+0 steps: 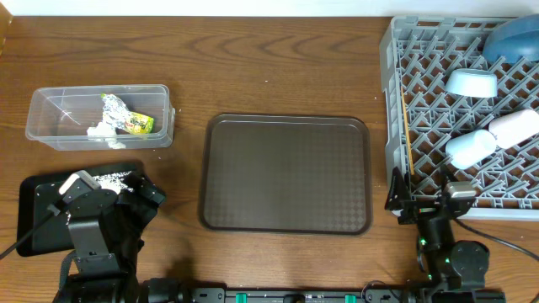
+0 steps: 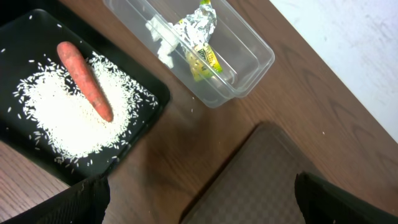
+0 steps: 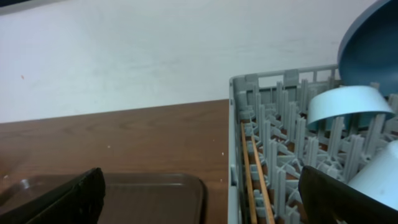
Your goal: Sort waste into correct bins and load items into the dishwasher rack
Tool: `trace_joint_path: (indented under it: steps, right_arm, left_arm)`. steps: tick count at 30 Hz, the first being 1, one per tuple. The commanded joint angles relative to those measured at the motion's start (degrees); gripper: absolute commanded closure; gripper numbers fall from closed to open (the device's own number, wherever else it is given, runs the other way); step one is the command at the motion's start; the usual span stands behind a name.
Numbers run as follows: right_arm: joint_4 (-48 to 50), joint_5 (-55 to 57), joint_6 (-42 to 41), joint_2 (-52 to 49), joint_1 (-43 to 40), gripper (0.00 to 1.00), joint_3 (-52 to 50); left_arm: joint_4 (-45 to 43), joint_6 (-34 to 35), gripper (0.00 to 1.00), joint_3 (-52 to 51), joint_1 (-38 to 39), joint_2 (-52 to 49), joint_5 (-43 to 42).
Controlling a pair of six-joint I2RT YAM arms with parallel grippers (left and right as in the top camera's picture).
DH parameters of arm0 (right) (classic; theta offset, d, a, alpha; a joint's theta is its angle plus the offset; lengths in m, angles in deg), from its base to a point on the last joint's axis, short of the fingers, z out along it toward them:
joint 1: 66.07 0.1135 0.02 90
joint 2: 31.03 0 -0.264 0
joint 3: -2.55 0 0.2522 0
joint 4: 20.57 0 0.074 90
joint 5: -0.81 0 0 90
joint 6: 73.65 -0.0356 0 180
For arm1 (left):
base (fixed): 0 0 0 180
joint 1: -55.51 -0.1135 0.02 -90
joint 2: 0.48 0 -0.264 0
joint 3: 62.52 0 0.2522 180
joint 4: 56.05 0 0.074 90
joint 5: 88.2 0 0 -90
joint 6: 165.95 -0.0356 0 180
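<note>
While left fingers [image 2: 74,202] and right fingers [image 3: 348,199] stand wide | brown tray [image 1: 286,172] apart from rack [image 1: 393,93] edge

i see a lab-style robot workstation: a wood-grain tabletop [image 1: 278,67] against a plain white wall [image 3: 124,50], with a dishwasher rack [image 1: 392,84] and brown serving tray [image 1: 286,172] set out on it.

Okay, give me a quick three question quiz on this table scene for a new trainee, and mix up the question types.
1. How many white cups lie in the dishwasher rack?
2. True or false: the carrot lies on the rice in the black tray.
3. Where is the crumpled foil? A) black tray B) clear tub C) dishwasher rack

Key: 1. Two. 2. True. 3. B.
</note>
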Motion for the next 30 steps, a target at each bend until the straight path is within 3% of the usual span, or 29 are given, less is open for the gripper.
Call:
trace_joint_path:
  steps: [1, 10, 18, 30]
  right_arm:
    - [1.5, -0.5, 0.8, 1.7, -0.5, 0.01, -3.1]
    - [-2.0, 1.9, 2.4, 1.7, -2.4, 0.01, -3.1]
    - [-2.0, 2.6, 9.4, 1.7, -2.8, 0.01, -3.1]
    - [-1.9, 2.6, 9.4, 1.7, -2.8, 0.01, -3.1]
  left_arm:
    - [0.0, 0.7, 0.02, 0.4, 0.2, 0.1, 0.3]
    - [0.0, 0.7, 0.02, 0.4, 0.2, 0.1, 0.3]
    - [0.0, 0.7, 0.02, 0.4, 0.2, 0.1, 0.3]
    - [0.0, 0.7, 0.02, 0.4, 0.2, 0.1, 0.3]
